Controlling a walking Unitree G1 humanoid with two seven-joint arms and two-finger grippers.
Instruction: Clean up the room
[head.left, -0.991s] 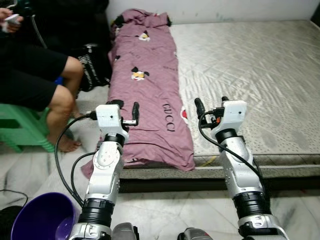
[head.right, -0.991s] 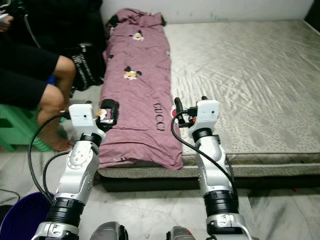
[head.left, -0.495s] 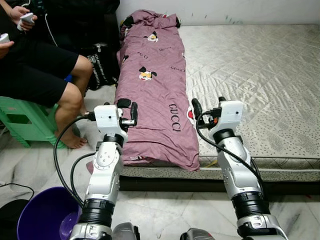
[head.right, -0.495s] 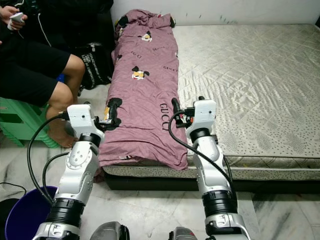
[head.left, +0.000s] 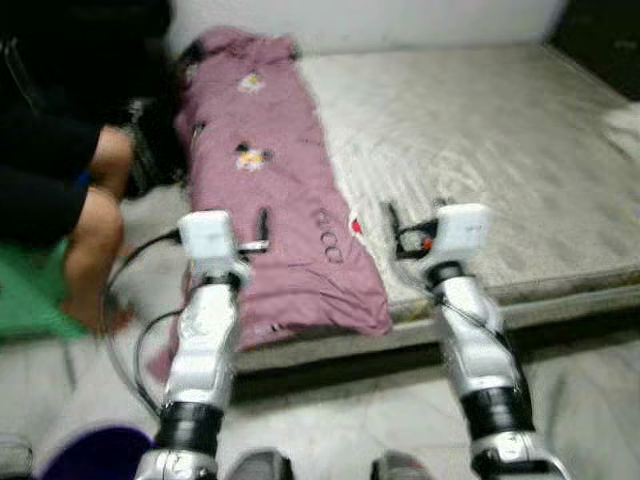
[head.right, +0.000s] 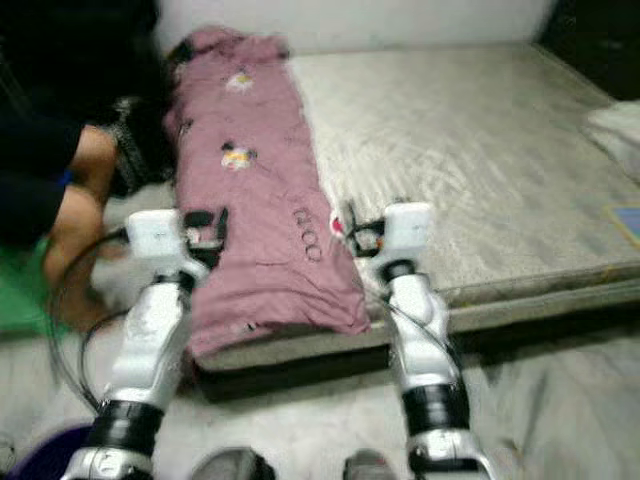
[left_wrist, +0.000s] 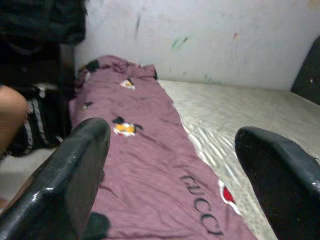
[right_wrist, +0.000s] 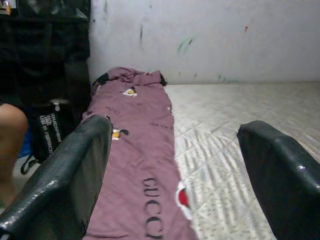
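Blanket (head.left: 275, 200), mauve with small cartoon prints and dark lettering, lies folded into a long strip down the left side of the mattress (head.left: 480, 150), its near end hanging over the mattress edge just ahead of both grippers; its far end is bunched against the white wall (right_wrist: 210, 35). The left gripper (head.left: 262, 232) is held out over the blanket's near left part, fingers spread wide with nothing between them; in the left wrist view the two black fingers (left_wrist: 60, 185) frame the mauve cloth and its lettering. The right gripper (head.left: 395, 228) is held at the blanket's right border, where cloth meets bare mattress, likewise spread and empty; its wrist view has one finger (right_wrist: 55, 185) over the blanket side and the other over the quilted grey surface. Neither gripper appears to touch the cloth, though the head views are blurred. To the left of the left gripper a person (head.left: 70, 200) in dark clothes sits on a green stool (head.left: 30, 295), a bare knee and lower leg showing; a black bag with white print (right_wrist: 50, 132) stands between that leg and the blanket. Near the left arm's base, a purple basin (head.left: 95, 458) sits on the pale marbled floor (head.left: 330, 410).
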